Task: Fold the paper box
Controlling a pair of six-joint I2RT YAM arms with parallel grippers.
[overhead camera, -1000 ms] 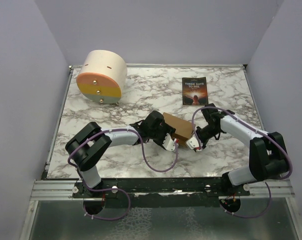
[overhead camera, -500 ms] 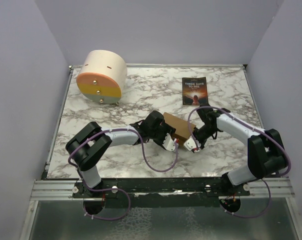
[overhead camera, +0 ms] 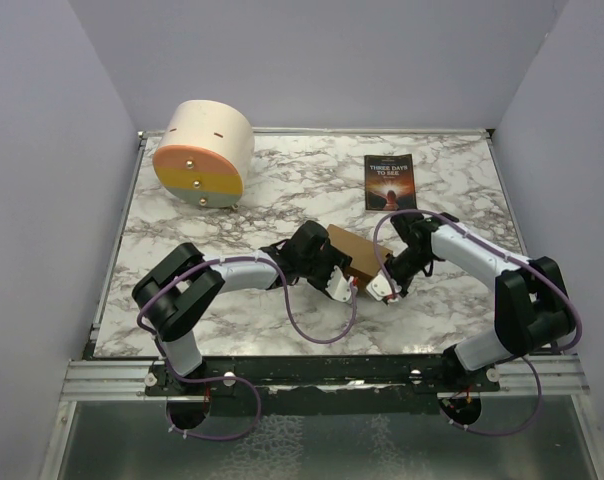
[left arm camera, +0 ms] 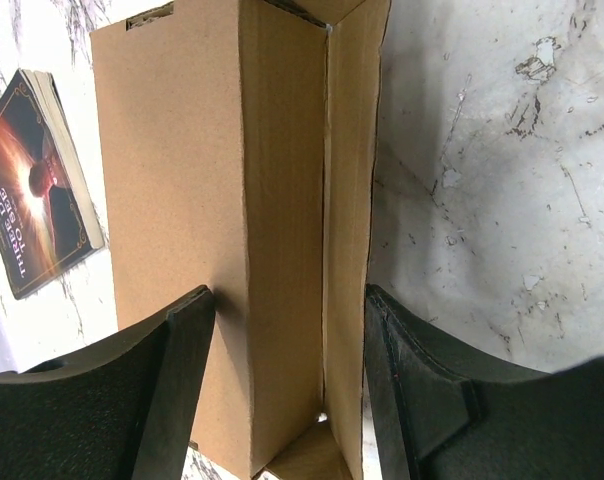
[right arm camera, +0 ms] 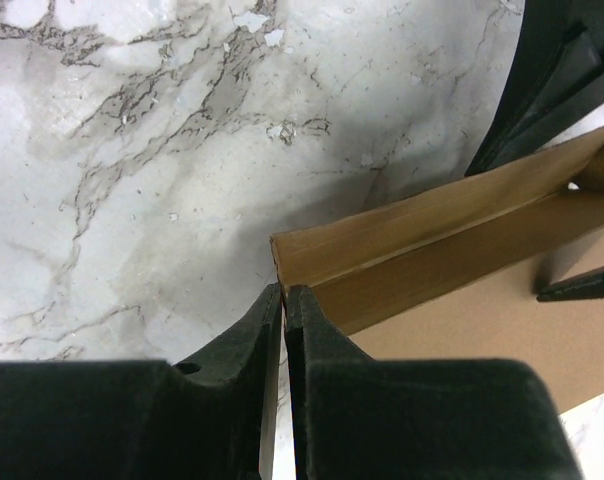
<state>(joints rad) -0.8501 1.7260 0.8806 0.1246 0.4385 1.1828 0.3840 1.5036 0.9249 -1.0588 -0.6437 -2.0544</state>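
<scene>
Three lilac walls (overhead camera: pixel 312 60); marble table (overhead camera: pixel 462 190) bears paper box (overhead camera: pixel 357 255)

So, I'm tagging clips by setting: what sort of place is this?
Probably a robot lab cell: marble-patterned table walled by plain lilac panels, two arms bolted to a metal rail, a paper box and book as props.

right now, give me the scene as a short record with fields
paper box: partly folded, between the two claws
left claw: closed across the box, gripping its two sides
right claw: shut, tips at a box corner
book: lying flat, behind the box
cream cylinder: far left corner
</scene>
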